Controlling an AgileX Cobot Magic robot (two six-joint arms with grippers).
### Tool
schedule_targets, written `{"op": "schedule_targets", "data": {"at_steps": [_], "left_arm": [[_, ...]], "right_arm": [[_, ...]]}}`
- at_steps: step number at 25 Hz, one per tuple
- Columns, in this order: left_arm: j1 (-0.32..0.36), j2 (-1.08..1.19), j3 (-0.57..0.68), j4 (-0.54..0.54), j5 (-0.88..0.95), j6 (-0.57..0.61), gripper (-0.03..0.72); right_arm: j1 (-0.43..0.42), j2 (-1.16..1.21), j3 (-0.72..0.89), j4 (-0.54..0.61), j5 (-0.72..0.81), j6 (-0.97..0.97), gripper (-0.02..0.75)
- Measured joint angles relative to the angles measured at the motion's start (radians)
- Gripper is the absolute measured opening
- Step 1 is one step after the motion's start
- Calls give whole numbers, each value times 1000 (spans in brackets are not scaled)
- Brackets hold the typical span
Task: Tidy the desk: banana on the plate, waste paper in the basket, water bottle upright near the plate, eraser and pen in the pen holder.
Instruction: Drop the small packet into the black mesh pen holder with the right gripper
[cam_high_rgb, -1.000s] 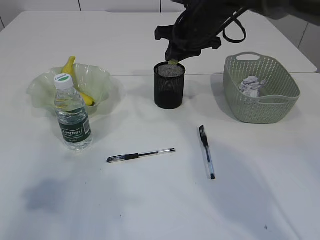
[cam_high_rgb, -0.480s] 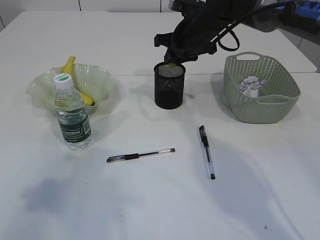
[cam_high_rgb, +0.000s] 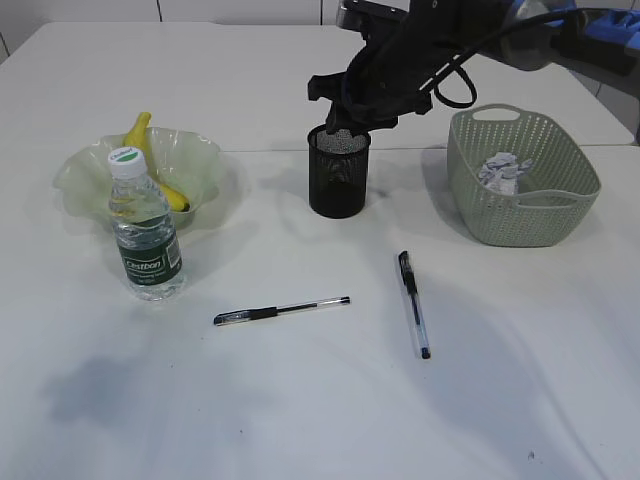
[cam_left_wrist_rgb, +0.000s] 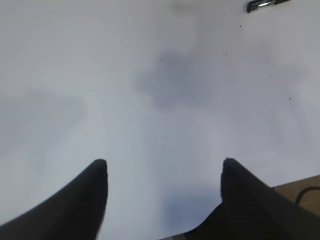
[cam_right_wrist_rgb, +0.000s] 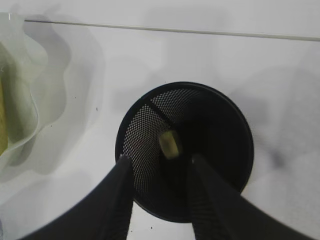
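Eraser (cam_right_wrist_rgb: 169, 144) had just left the right gripper (cam_right_wrist_rgb: 159, 165), whose jaws stood apart and empty, and sat inside the pen holder (cam_high_rgb: 339, 172) at upper centre; both pens were still on the table.

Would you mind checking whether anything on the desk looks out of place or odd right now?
Two pens lie loose on the table, one left of centre and one right of it, outside the pen holder. The rest looks orderly: water bottle upright, nothing spilled.
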Motion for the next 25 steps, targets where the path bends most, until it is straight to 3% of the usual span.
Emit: {"op": "schedule_targets", "data": {"at_steps": [7,18,25], "left_arm": [[0,0,0,0,0,0,489],[0,0,0,0,0,0,488],[0,0,0,0,0,0,488]], "right_arm": [[0,0,-43,2,24,-2,316],[0,0,-279,-126,381,40,318],[0,-53,-288,-171,424,49,319]]}}
